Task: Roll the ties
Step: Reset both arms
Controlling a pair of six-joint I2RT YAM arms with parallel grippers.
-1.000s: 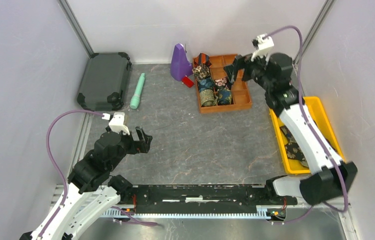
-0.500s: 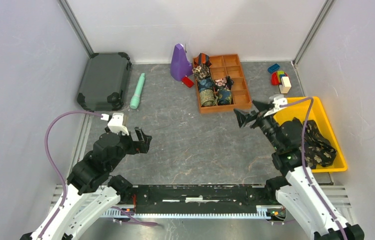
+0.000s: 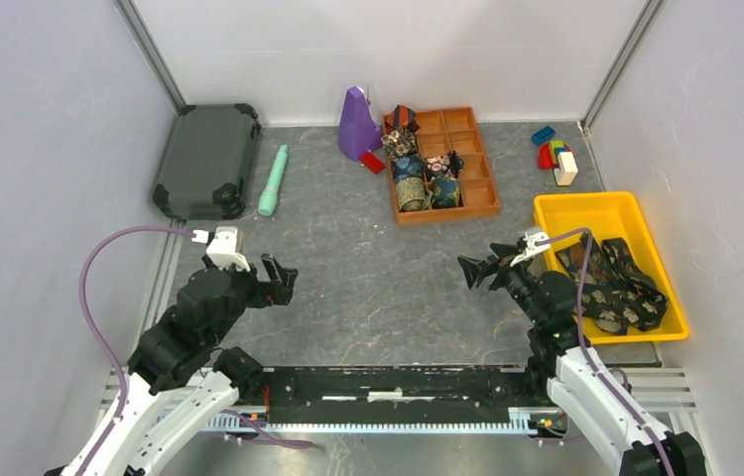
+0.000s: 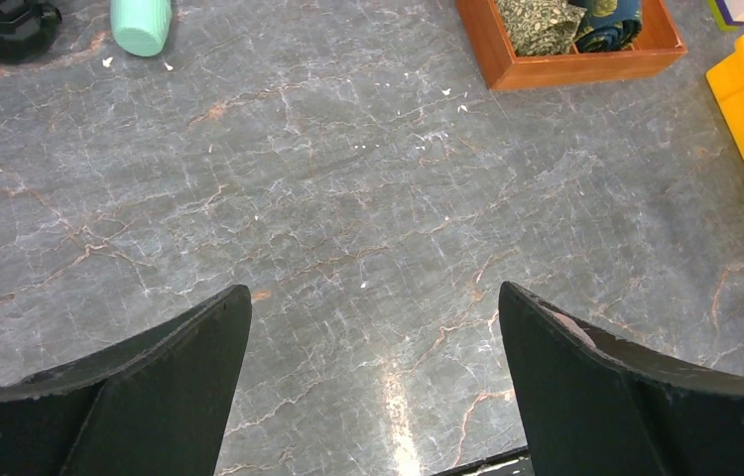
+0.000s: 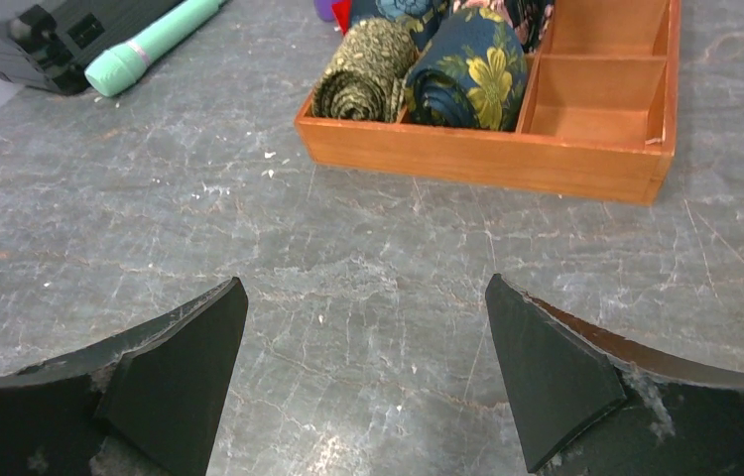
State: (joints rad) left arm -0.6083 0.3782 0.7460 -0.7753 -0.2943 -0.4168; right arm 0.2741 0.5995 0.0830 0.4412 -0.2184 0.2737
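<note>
Black case [image 3: 207,161] and green flashlight [image 3: 273,180] sit back left. Left gripper [image 3: 283,280] has its jaws wide apart, holding nothing, above the bare table [image 3: 368,297]. A purple bottle [image 3: 356,123] stands just left of the wooden tray [image 3: 447,212]. Rolled ties [image 3: 411,190] fill the tray's left compartments. Right gripper [image 3: 478,270] is spread apart, empty, between tray and yellow bin [image 3: 591,213]. Loose ties [image 3: 614,288] are piled in the bin. Toy blocks [image 3: 554,154] sit back right.
</note>
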